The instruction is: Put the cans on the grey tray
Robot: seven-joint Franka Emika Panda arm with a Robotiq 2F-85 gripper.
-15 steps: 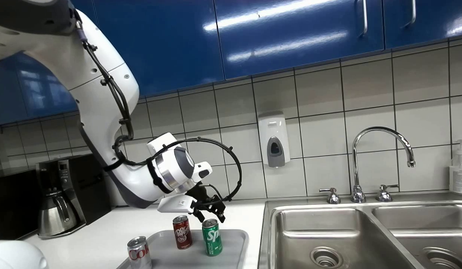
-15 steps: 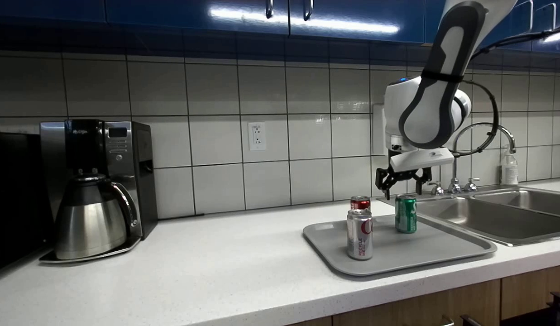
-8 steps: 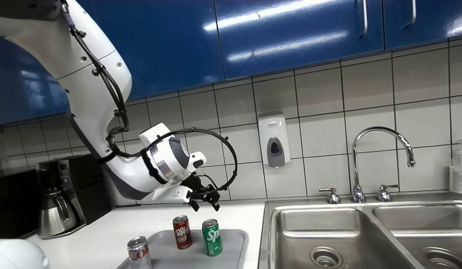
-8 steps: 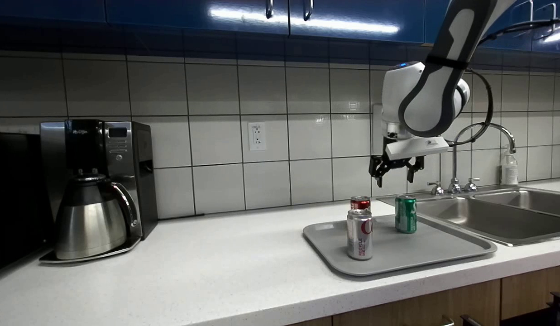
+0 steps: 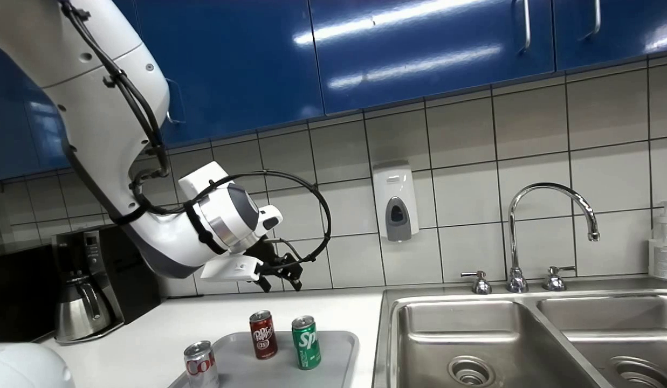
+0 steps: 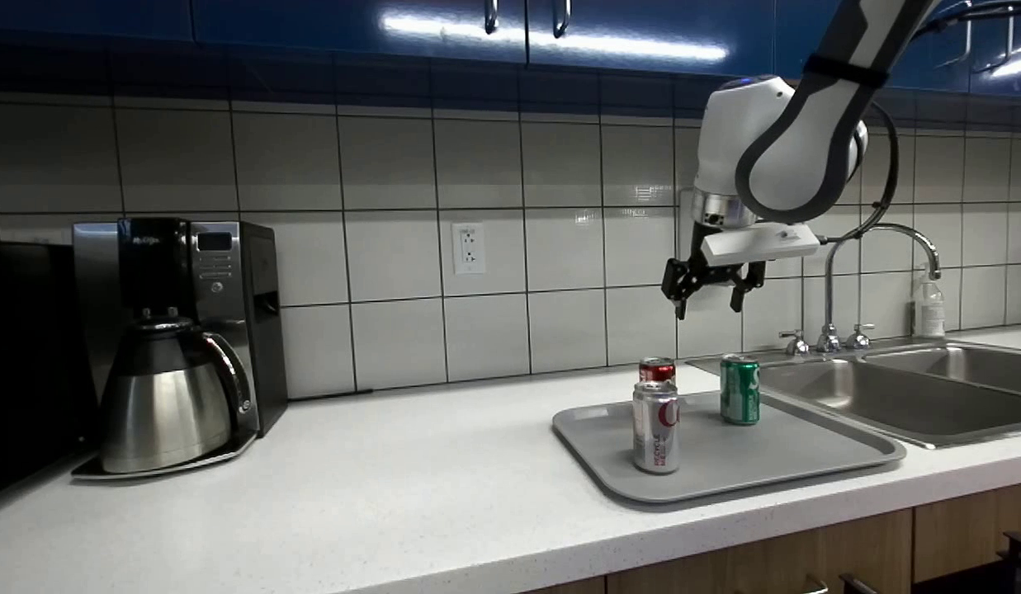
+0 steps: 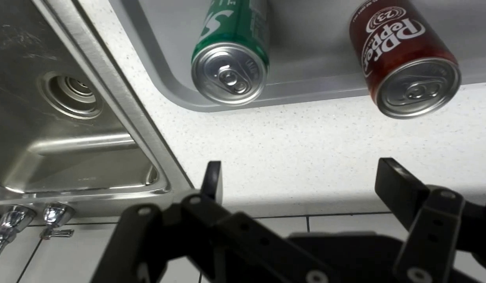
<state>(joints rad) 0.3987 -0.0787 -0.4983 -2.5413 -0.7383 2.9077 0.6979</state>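
Three cans stand upright on the grey tray (image 5: 279, 374) (image 6: 774, 458) (image 7: 305, 55). The silver-white can (image 5: 200, 367) (image 6: 656, 433) is near the tray's left part in both exterior views and out of the wrist view. The dark red can (image 5: 263, 337) (image 6: 658, 370) (image 7: 400, 51) is partly hidden behind the silver-white one in an exterior view. The green can (image 5: 306, 344) (image 6: 739, 390) (image 7: 231, 63) stands apart from the others. My gripper (image 5: 281, 285) (image 6: 709, 309) (image 7: 298, 173) is open and empty, well above the counter behind the red and green cans.
The steel double sink (image 5: 387, 334) (image 6: 848, 404) (image 7: 125, 106) adjoins the tray's side, with a tall faucet (image 5: 514, 231). A coffee maker (image 6: 262, 330) with a steel pot (image 6: 167, 396) stands at the left. Blue cabinets (image 5: 247, 64) hang above. A soap dispenser (image 5: 396, 199) is on the tiled wall.
My gripper has risen and moved away from the green can, toward the left in both exterior views, staying open. The cans and the tray have not moved.
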